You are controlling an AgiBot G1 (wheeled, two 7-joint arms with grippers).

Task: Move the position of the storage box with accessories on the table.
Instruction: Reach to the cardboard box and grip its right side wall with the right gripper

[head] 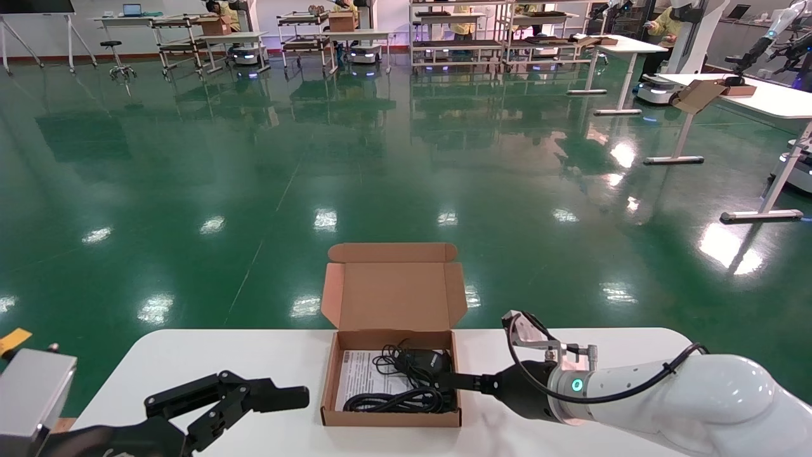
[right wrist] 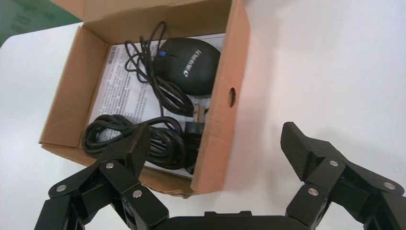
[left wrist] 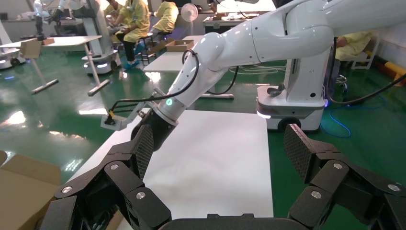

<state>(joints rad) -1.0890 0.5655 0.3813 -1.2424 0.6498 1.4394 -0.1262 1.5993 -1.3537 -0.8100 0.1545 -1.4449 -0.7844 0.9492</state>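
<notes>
A: Left gripper (head: 279, 398)?
B: High at 7 o'clock over the table (head: 190, 355), fingers spread, nothing held, apart from the box.
A: Box (head: 391, 416)?
B: Table centre, near far edge, lid up at 12. Mouse (head: 424, 360), cables (head: 393, 401), paper (head: 358, 374) inside.
A: Right gripper (right wrist: 215, 148)?
B: At box's 3 o'clock wall, fingers spread astride it, one inside, one outside.
</notes>
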